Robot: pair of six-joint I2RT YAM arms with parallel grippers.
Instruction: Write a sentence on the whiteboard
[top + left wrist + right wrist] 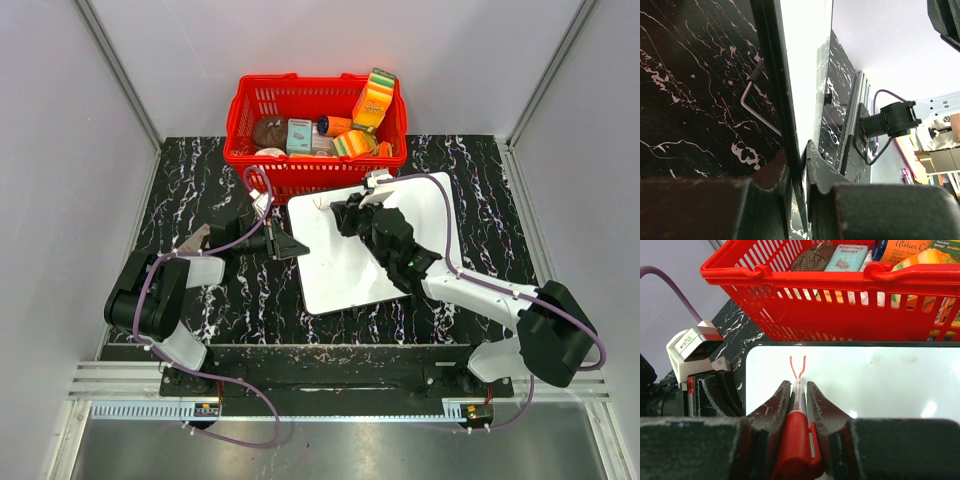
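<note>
The whiteboard is held at a tilt above the black marbled table in front of the red basket. My right gripper is shut on a red marker, its tip touching the board near the far left corner. Two short red strokes forming a V are the only lettering; they also show faintly in the top view. My left gripper is shut on the board's left edge, one finger above and one below.
The red basket full of sponges and packages stands just behind the board; it also shows in the right wrist view. A bent metal rod lies on the table beside the board's edge. Grey walls enclose the table.
</note>
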